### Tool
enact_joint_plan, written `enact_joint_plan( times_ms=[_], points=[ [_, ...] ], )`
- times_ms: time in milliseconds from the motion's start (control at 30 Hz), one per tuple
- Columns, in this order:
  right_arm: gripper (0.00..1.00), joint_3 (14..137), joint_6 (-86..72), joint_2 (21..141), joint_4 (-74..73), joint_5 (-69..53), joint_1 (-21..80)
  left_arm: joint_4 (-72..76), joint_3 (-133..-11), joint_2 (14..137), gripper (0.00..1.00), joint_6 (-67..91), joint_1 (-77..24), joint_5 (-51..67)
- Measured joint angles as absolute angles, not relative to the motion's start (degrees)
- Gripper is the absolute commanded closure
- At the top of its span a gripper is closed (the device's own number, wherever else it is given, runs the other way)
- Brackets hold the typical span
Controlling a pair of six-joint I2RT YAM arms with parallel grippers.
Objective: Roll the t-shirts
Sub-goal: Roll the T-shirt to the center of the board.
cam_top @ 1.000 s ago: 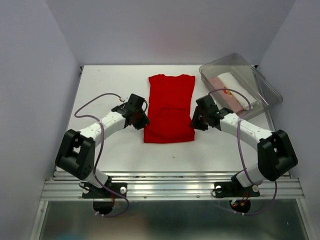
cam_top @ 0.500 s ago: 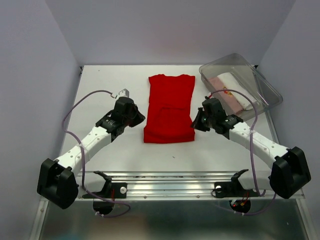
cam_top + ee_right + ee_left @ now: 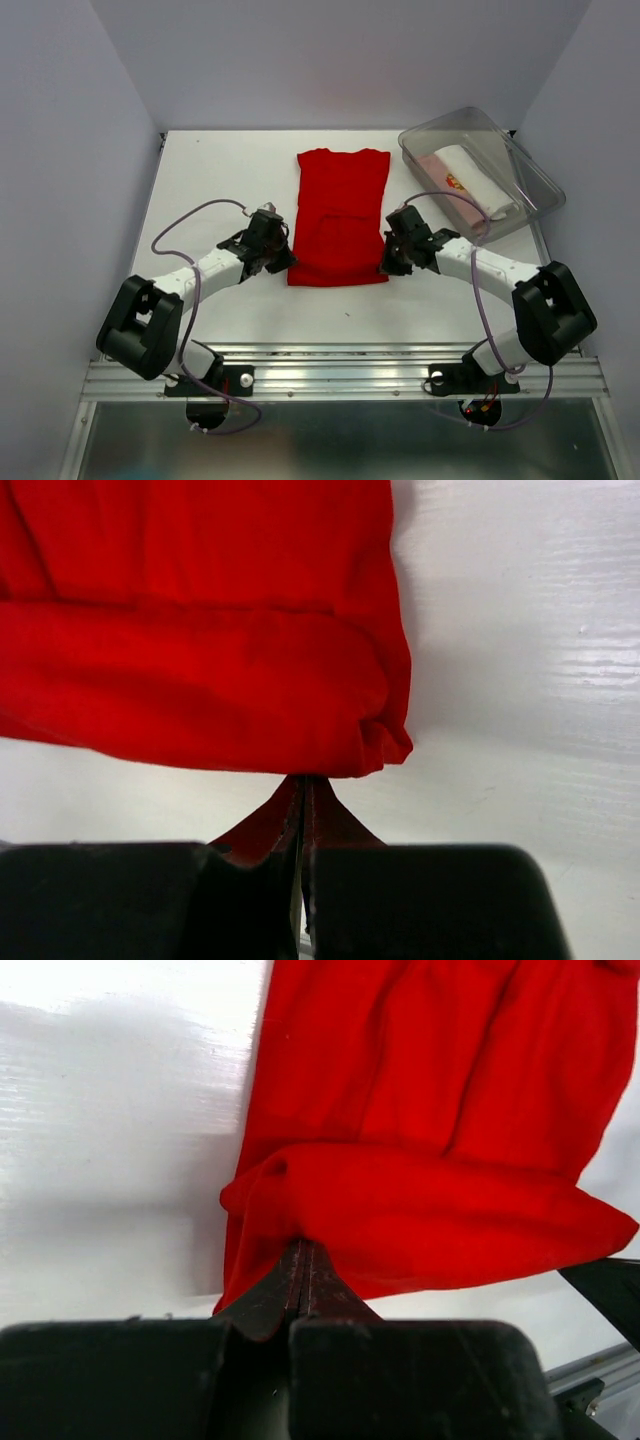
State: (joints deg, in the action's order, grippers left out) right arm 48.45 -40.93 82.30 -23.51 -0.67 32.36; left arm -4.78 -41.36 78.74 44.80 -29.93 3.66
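Since the red t-shirt point(image 3: 340, 215) is light, limp cloth lying flat on the table point(image 3: 210, 180), you take it at the near hem corners: left gripper point(image 3: 303, 1248) and right gripper point(image 3: 303, 780) are both pinched shut there. Expect it to sag and slip.

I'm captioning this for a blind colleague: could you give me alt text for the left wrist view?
The left pincer is shut on the near folded edge of a red t-shirt, which lies slightly rumpled on a glossy white table.

Red tee point(image 3: 340, 215) flat, btm hem doubled
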Motion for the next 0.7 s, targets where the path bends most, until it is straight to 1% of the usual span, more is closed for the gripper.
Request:
enact_joint_plan(
  times_ms=[267, 400, 700],
  points=[
    [0.99, 54.2, -40.7, 88.7, -23.1, 4.9, 32.2, -2.8, -43.3, 84.5, 1.0, 43.7, -29.9, 2.1],
    [0.99, 54.8, -40.4, 90.0, -22.8, 5.7, 32.0, -2.3, -45.2, 87.4, 1.0, 43.2, -29.9, 1.7],
    [0.99, 54.8, -39.9, 93.2, -22.4, 6.3, 31.9, -2.4, -45.7, 87.4, 1.0, 42.3, -30.0, 1.7]
  ],
)
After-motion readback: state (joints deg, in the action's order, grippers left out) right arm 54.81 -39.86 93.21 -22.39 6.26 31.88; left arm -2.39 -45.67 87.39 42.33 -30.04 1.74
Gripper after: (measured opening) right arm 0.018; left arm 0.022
